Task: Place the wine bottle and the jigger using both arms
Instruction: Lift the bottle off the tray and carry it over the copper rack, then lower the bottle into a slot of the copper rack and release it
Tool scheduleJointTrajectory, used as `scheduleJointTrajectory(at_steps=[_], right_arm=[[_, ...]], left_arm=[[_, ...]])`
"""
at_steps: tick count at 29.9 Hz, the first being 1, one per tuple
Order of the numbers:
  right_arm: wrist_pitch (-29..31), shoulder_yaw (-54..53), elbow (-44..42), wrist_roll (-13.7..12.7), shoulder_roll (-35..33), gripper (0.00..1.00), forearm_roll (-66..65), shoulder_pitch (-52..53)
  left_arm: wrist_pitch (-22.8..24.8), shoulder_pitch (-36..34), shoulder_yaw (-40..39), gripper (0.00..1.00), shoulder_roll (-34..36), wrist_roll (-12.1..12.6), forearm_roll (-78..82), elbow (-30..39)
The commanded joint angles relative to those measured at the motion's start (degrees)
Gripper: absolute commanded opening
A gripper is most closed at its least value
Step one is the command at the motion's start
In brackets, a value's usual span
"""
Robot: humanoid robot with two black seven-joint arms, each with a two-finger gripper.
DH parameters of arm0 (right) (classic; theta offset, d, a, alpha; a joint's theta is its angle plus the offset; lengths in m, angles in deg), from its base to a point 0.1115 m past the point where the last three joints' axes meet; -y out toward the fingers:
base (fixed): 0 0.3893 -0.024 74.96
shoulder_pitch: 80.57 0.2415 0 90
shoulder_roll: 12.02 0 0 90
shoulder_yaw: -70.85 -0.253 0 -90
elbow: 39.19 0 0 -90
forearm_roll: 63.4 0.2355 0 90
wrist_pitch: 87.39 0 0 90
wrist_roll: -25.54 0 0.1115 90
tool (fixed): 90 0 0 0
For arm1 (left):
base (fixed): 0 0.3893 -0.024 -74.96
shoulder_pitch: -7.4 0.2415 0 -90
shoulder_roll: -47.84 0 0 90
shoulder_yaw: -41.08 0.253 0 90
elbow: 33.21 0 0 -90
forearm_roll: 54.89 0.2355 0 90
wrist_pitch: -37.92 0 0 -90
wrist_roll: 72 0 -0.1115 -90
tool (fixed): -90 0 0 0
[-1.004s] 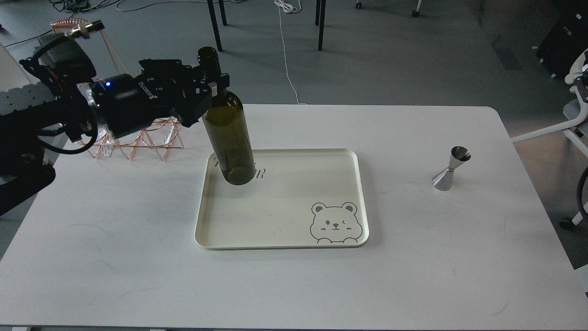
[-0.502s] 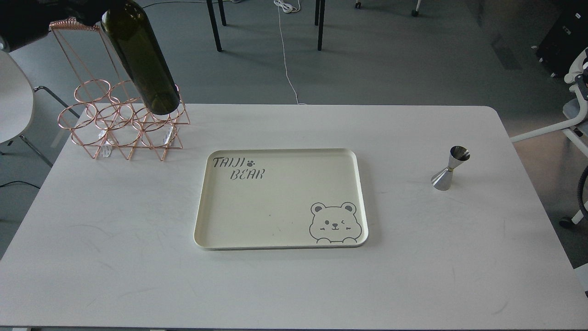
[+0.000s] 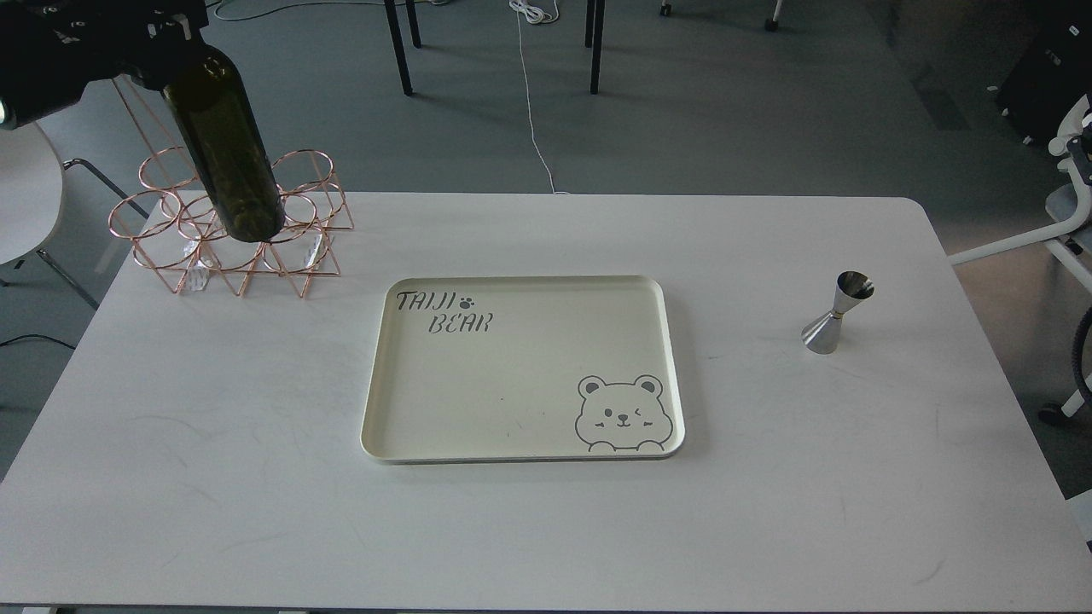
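Note:
The dark olive-green wine bottle [image 3: 223, 149] hangs tilted at the far left, its base low over the middle rings of a copper wire rack [image 3: 150, 241]. My left gripper [image 3: 167, 38] is a dark mass at the top left corner, closed around the bottle's neck, which it hides. The steel jigger [image 3: 838, 313] stands upright on the white table [image 3: 546, 529] at the right, alone. My right arm and gripper are out of view.
A cream tray [image 3: 674, 358] printed with a bear and "TAIJI BEAR" lies empty at the table's middle. A white chair [image 3: 26, 200] stands off the left edge. A white frame on wheels [image 3: 1066, 230] stands past the right edge.
The bottle went from standing on the tray's back left corner up and left to the rack. Since half a second ago its base has shifted left and slightly down over the rings.

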Motion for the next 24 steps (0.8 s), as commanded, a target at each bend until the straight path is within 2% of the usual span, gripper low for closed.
scheduleJointTrajectory(at_steps=[1, 24], right_arm=[[0.0, 0.0, 0.1, 0.0, 0.0, 0.99, 0.0, 0.0], [0.0, 0.1, 0.1, 0.0, -0.2, 0.99, -0.1, 0.0]], left_arm=[[-0.1, -0.3, -0.1, 0.08, -0.3, 0.0, -0.2, -0.6], [-1.4, 0.5, 0.6, 0.08, -3.7, 0.2, 0.1, -2.8]])
